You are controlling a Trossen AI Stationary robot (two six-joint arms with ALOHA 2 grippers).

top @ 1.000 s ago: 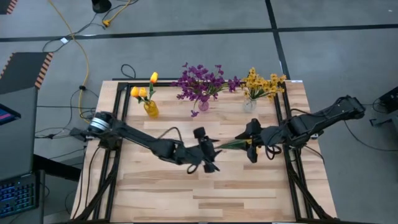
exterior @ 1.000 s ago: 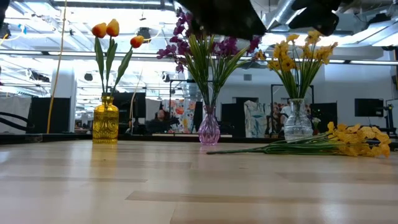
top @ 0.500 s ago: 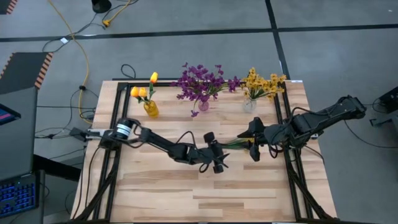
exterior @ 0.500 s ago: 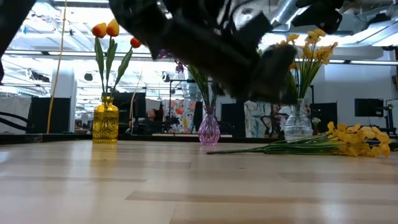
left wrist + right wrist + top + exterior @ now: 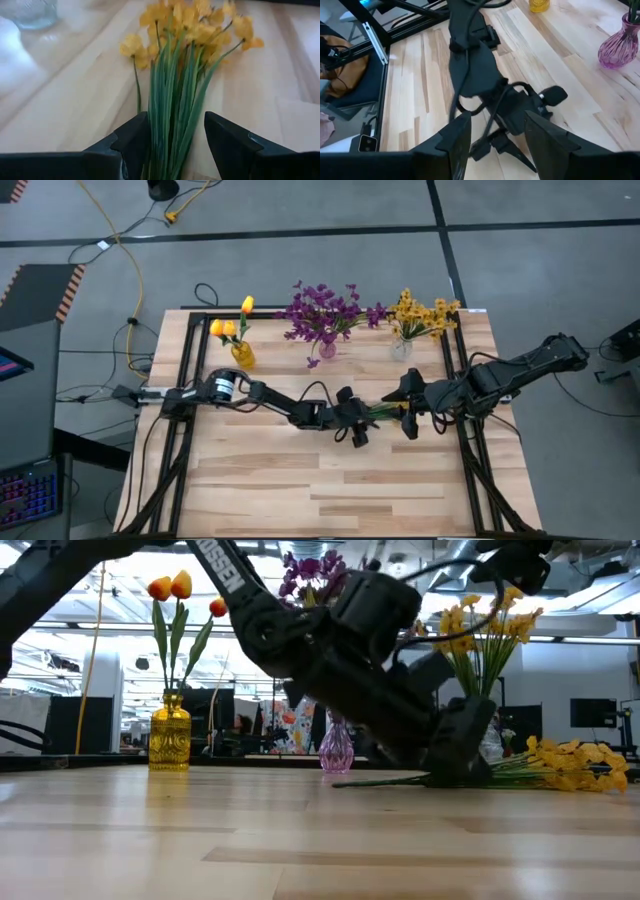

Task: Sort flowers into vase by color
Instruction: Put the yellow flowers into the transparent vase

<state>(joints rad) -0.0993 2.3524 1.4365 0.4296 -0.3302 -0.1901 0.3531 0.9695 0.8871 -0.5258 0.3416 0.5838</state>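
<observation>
From above, the left gripper (image 5: 362, 430) reaches across the table (image 5: 250, 490) to the stem end of a loose yellow sprig bunch (image 5: 385, 411), which lies flat between both arms; the right gripper (image 5: 407, 420) hovers over its blossom end.

At table height, the bunch (image 5: 560, 765) runs lengthwise, blossoms away from the left arm, stems under the left gripper (image 5: 455, 755).

The left wrist camera shows open jaws straddling the green stems (image 5: 175, 125), long axis pointing straight ahead.

The right wrist camera shows its own jaws open and empty; the left arm looks better placed to grasp.
</observation>
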